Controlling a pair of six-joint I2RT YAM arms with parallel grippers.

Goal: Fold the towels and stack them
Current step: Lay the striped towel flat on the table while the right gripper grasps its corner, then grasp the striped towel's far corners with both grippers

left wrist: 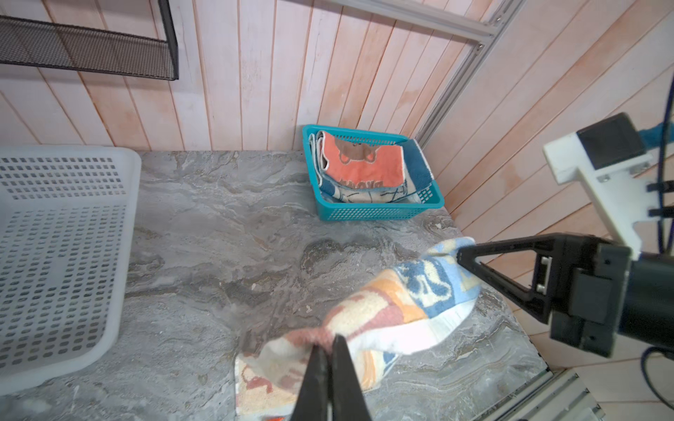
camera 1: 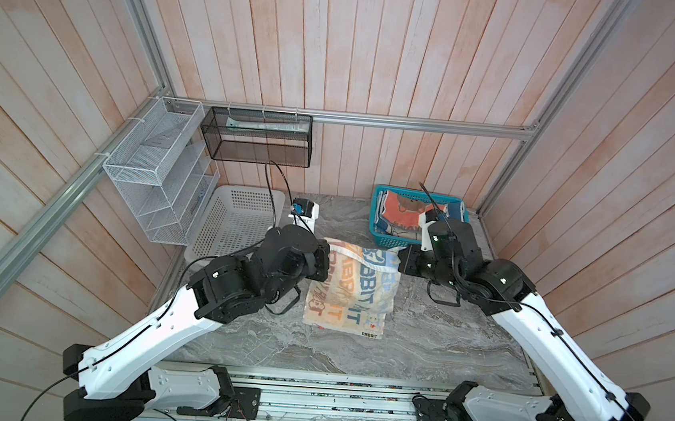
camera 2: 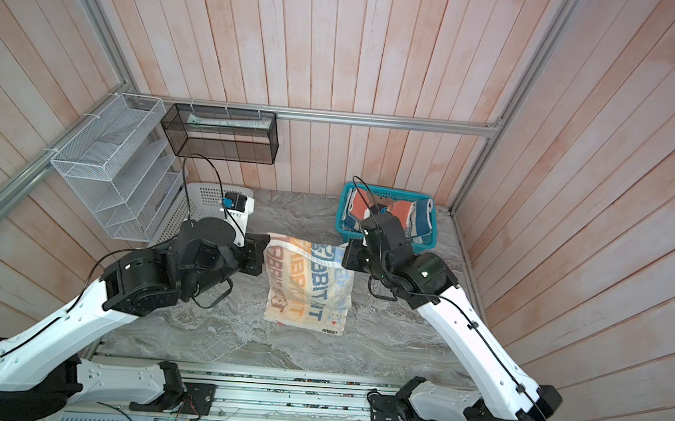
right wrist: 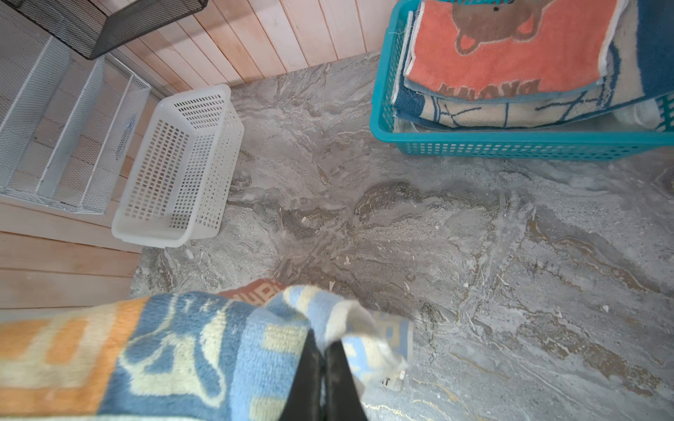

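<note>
As both arms reach in over the middle of the desk [camera 1: 440, 345], each has a far corner of the block-lettered towel [camera 1: 351, 292] pinched tight. The left gripper [left wrist: 331, 340] is clamped on the corner toward the desk's left edge and the right gripper [right wrist: 322, 340] on the corner toward the right edge, with no gap showing between either pair of jaws. The held edge sags between them, lifted off the surface, while the rest of the cloth runs down and lies flat toward the near edge, long axis far to near.

That's the key: the free end lies nearward of both pincers, and neither arm is closer. So the fold looks like a joint sweep of the raised edge toward the near edge, laying it over the flat part.

In the far right corner the teal basket [left wrist: 379, 213] holds folded cloths, the coral-orange towel [left wrist: 361, 167] on top. The white basket [right wrist: 175, 171] stands upright at the far left corner.
</note>
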